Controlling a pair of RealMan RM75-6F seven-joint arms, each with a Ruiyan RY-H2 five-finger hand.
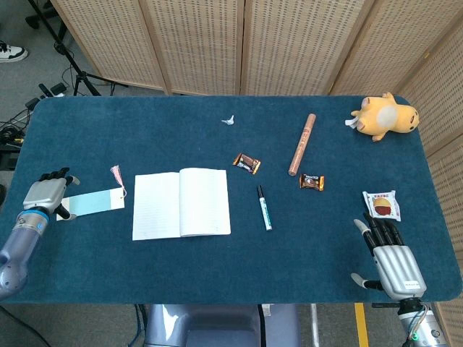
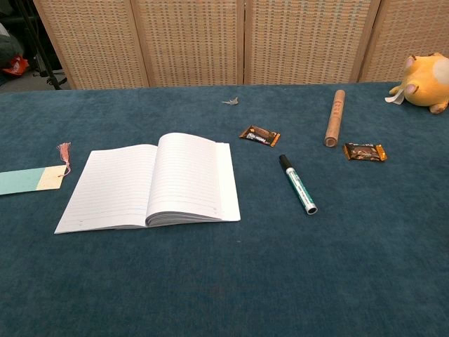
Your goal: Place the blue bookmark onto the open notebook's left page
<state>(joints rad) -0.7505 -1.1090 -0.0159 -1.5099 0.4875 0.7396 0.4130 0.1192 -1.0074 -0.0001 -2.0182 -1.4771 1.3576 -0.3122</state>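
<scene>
Left hand at the tabletop's left edge, fingers open above the outer end of the bookmark, not gripping it. The pale blue strip with a pink tassel lies flat, just left of the open notebook. Right hand hovers empty, fingers spread, near the front right edge.

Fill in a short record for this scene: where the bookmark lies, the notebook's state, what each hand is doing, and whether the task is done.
bookmark: blue bookmark flat on the table, left of the notebook
notebook: open notebook, both pages bare
left hand: left hand above the bookmark's outer end, not gripping it
right hand: right hand open, holds nothing
task: not yet done
</scene>
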